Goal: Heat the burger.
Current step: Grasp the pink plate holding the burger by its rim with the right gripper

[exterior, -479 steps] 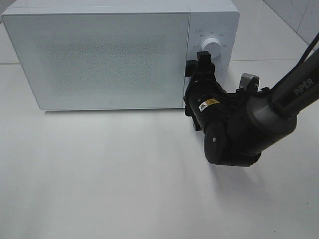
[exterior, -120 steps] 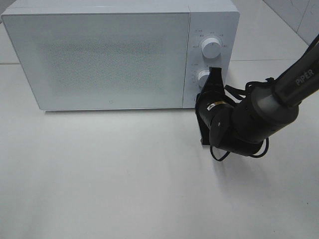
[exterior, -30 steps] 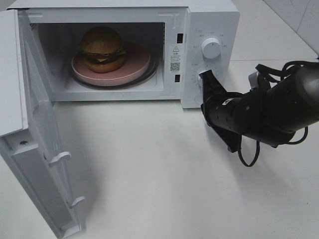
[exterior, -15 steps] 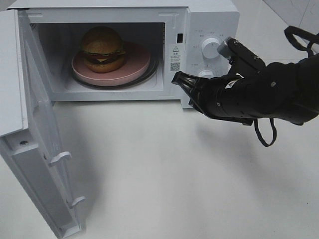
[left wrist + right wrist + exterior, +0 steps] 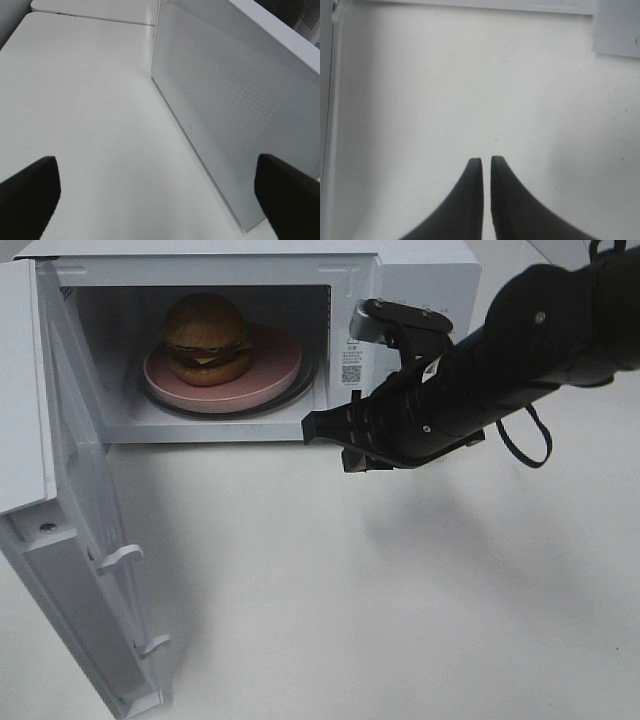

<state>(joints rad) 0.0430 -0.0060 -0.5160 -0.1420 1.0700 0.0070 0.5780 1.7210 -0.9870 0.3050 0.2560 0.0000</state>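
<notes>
White boxy microwave oven stands at the back of a white tabletop, its hinged white door swung fully out to the left of the high view, so the cavity is open to the front. Inside, a round burger with a glossy golden-brown bun, green lettuce, dark patty and yellow cheese sits on a pink round plate, towards the plate's left half and apart from the cavity walls.

The black right arm reaches in from the right across the front of the oven's control panel, hiding most of it. The black right gripper points left, just outside the lower right corner of the cavity opening and above the tabletop. Its wrist view shows the two dark fingertips drawn almost together with only a thin slit between them, and nothing held in the right gripper.

The left gripper is out of the high view. From its own camera its two dark fingers sit spread wide at opposite edges, empty, facing the dotted outer face of the door and the bare tabletop beside it
</notes>
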